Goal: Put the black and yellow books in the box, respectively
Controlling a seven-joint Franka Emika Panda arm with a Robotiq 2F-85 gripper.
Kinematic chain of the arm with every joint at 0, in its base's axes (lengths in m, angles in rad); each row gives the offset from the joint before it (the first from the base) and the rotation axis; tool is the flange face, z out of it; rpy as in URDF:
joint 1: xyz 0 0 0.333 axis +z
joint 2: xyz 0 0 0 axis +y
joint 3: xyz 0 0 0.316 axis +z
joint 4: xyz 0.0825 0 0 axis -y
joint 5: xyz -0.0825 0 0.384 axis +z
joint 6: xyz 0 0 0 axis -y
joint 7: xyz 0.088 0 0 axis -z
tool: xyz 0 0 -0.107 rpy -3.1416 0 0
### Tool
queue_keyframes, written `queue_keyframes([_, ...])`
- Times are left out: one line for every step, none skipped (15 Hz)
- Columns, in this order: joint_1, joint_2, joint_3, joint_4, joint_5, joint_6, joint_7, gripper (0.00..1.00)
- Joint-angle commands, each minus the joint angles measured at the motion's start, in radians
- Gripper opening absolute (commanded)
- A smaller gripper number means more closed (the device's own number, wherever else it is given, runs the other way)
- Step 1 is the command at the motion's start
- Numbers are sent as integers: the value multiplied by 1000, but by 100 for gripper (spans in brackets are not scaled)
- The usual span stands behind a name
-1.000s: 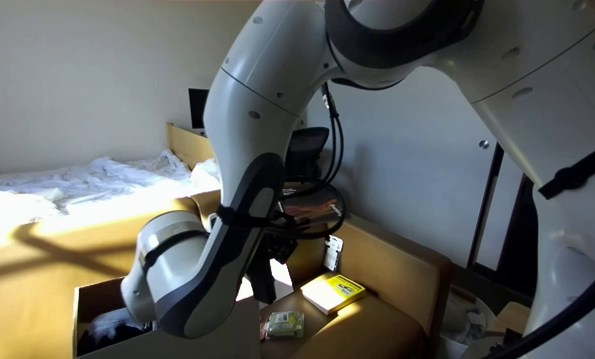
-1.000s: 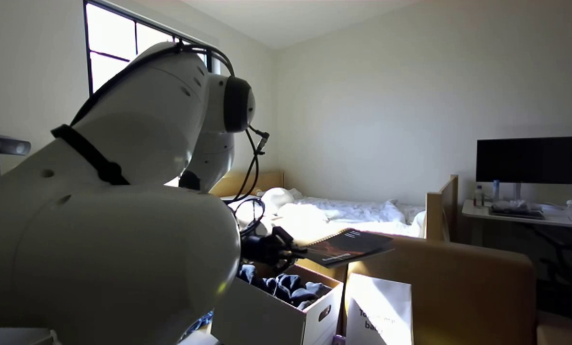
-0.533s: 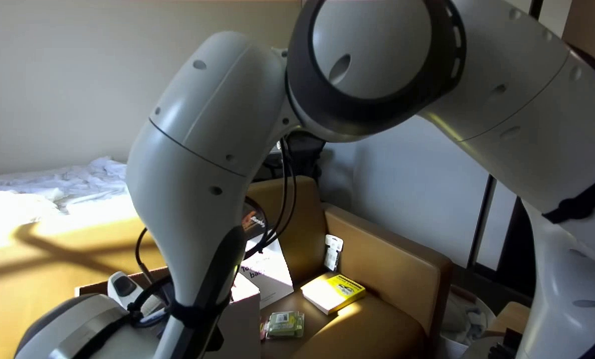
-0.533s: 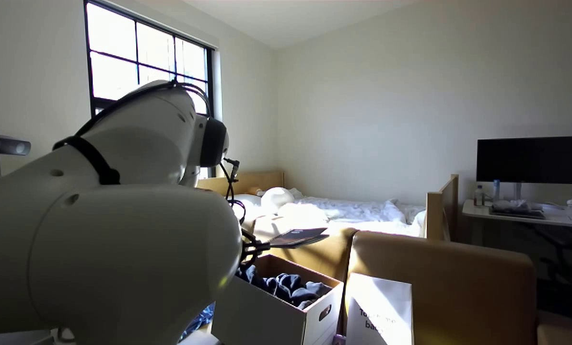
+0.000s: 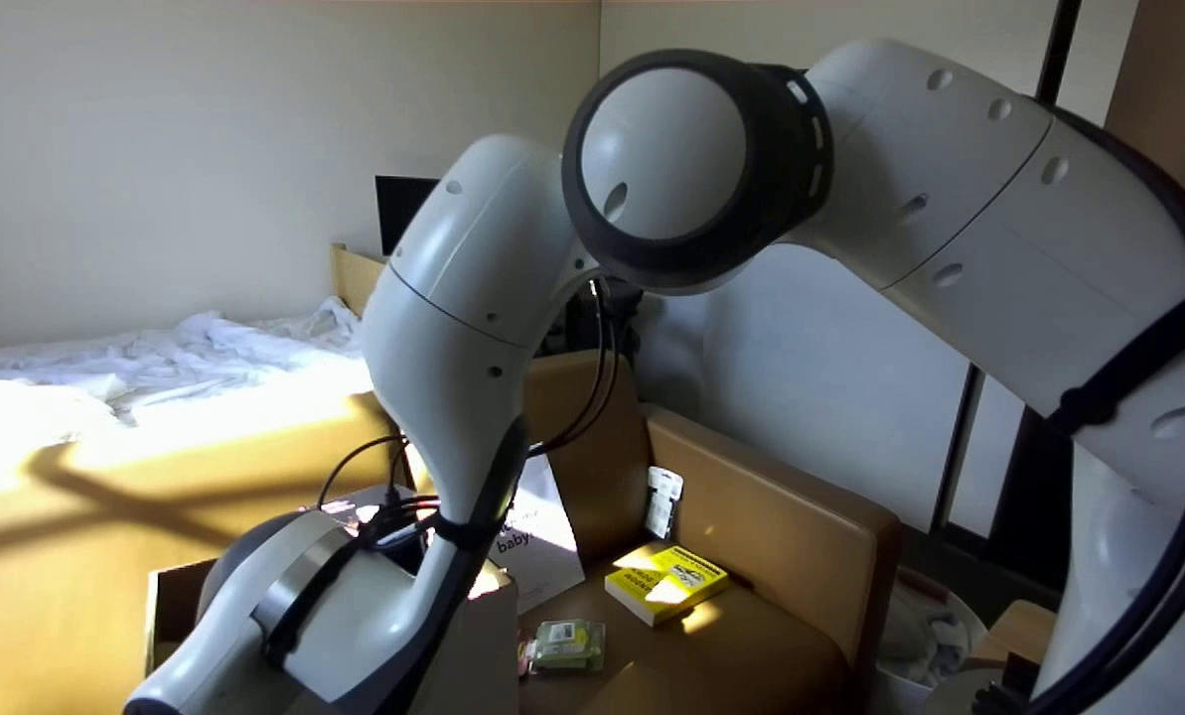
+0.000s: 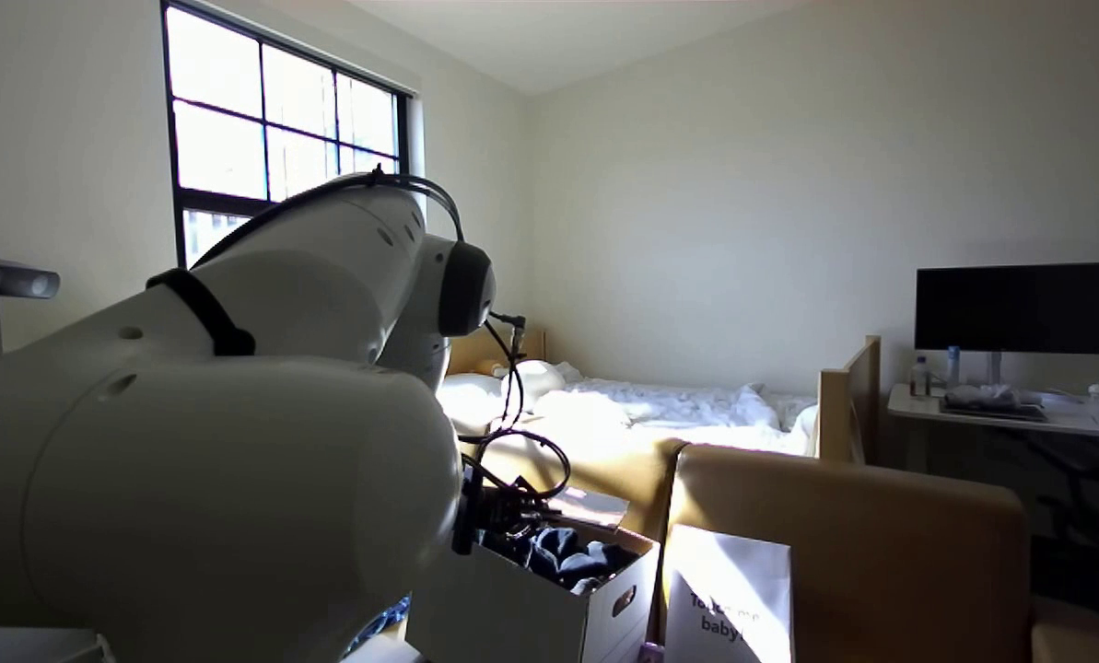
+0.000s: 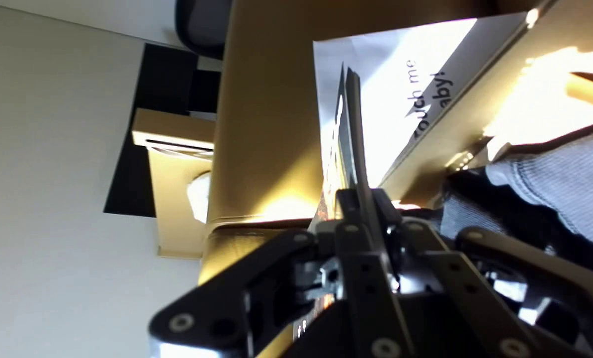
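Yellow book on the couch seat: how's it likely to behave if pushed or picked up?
The yellow book looks thick, so probably stiff and fairly hefty. Lying flat on the seat, it would likely slide rather than tip.

Surrounding items recorded

A greenish package (image 5: 566, 647) is noted on the seat (image 5: 731, 660) of the brown sofa (image 6: 890, 525), and a white packet (image 5: 664, 501) is found propped upright against the sofa's armrest (image 5: 781, 487). A white lettered board (image 6: 729, 575) is stood in front of the sofa's backrest (image 5: 607, 487). Behind the sofa, a bed (image 6: 835, 414) is covered with rumpled white bedding (image 6: 696, 405). Farther behind the sofa, a dark-screened monitor (image 6: 1028, 308) and bottles (image 6: 920, 378) are borne by a desk (image 6: 1079, 425). Higher than the sofa, a black-framed window (image 6: 298, 106) is seen. A bin (image 5: 895, 692) holding cloth (image 5: 935, 641) is observed outside the armrest.
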Motion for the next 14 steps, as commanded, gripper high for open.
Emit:
queue_keyframes([-67, -27, 62, -29, 12, 120, -41, 4])
queue_keyframes([-75, -24, 77, -29, 26, 148, -51, 4])
queue_keyframes([-80, -19, 89, -31, 39, 174, -44, 4])
queue_keyframes([-85, -23, 105, -43, 53, 206, -38, 4])
queue_keyframes([-88, -27, 120, -55, 72, 227, -11, 4])
queue_keyframes([-83, -29, 130, -59, 103, 221, 14, 3])
queue_keyframes([-80, -32, 145, -60, 147, 213, 36, 3])
queue_keyframes([-80, -40, 157, -59, 193, 209, 54, 3])
queue_keyframes([-84, -57, 165, -66, 236, 213, 72, 3])
queue_keyframes([-84, -68, 171, -66, 278, 216, 89, 3])
queue_keyframes([-84, -81, 173, -69, 319, 223, 115, 3])
queue_keyframes([-84, -105, 181, -90, 367, 231, 146, 3])
queue_keyframes([-85, -117, 180, -96, 406, 240, 174, 3])
queue_keyframes([-84, -128, 176, -100, 436, 251, 203, 3])
